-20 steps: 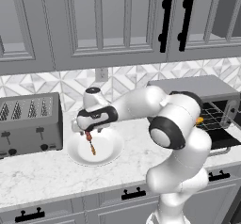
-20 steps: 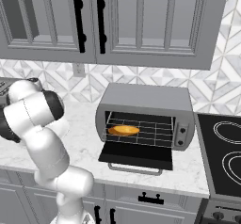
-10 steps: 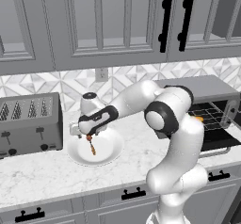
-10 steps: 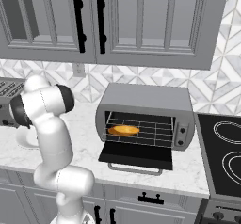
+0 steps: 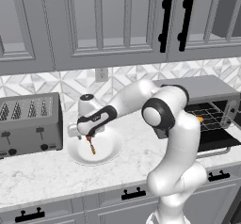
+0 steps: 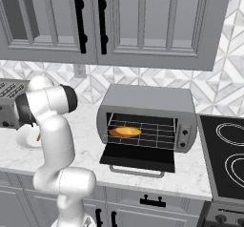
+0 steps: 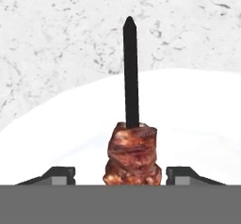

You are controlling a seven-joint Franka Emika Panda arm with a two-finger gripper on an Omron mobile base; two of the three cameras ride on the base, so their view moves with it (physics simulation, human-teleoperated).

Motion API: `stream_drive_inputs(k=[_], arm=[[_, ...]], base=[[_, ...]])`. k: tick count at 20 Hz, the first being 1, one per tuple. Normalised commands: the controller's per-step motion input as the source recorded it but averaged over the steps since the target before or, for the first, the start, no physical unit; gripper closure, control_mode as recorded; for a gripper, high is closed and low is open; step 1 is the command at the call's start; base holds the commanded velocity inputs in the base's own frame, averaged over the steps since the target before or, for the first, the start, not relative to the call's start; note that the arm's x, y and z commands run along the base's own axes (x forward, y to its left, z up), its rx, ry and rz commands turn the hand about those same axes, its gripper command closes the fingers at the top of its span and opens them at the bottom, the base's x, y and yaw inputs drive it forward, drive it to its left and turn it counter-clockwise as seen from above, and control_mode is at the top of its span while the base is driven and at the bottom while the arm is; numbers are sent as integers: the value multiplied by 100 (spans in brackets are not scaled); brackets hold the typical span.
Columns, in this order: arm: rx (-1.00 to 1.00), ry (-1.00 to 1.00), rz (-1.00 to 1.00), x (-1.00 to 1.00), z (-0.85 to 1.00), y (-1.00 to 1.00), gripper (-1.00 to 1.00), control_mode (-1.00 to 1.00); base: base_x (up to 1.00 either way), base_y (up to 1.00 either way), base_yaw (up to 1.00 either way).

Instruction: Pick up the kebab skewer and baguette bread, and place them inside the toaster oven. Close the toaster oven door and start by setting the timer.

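Down at our dark two-finger gripper [image 7: 120, 172], the fingertips [image 7: 59, 173] stand apart either side of the kebab skewer of red-brown meat chunks [image 7: 132, 155]; whether they press it we cannot tell. It shows against the round white plate [image 5: 109, 151] on the marble counter [image 5: 136, 162], beside the slotted grey toaster [image 5: 28, 124]. Well right, the grey toaster oven [image 6: 147, 121], door [image 6: 139, 153] dropped open, holds the golden baguette bread [image 6: 125, 132] on its rack.
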Motion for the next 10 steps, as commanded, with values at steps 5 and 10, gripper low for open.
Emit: stream_drive_inputs(k=[5,10], arm=[[0,0,0,0,-17,0,100,-100],[0,0,0,0,0,-2,100,-100]], base=[[0,0,0],[0,0,0]])
